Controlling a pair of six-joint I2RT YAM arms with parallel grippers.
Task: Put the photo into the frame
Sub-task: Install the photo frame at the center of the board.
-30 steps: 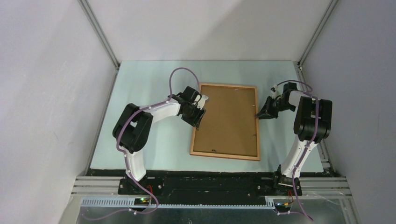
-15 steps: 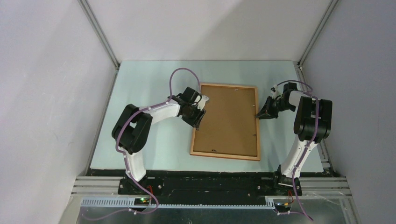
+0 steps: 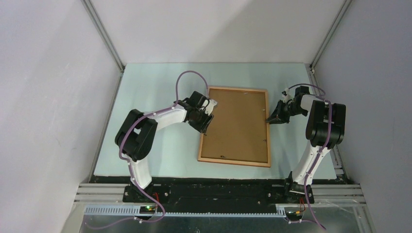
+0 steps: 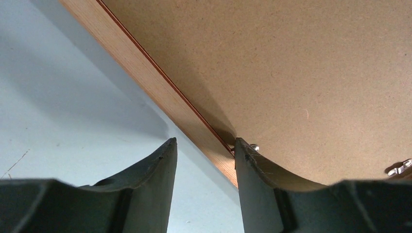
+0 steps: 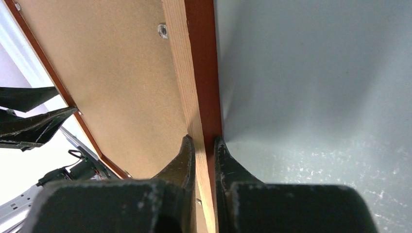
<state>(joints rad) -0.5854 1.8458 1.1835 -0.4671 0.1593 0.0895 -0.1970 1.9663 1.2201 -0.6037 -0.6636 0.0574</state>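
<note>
Moved: our left arm's elbow has drifted slightly toward the table's left edge; the frame and our right arm lie as before.
Frame (image 3: 233,161): flat, back up, on the table (image 3: 155,87), right of centre, its long sides running from the far edge toward the near edge.
Board (image 3: 238,124): brown, filling the frame.
Left claw (image 3: 206,119): narrowly parted across the frame's left rail; we see one finger (image 4: 160,165) over the table, clear of the rail, and the other (image 4: 252,165) at the rail's inner edge.
Right claw (image 3: 273,116): pinched on the right rail, a finger on each side.
Tab (image 5: 163,30): small, metal, on the board beside the right rail.
</note>
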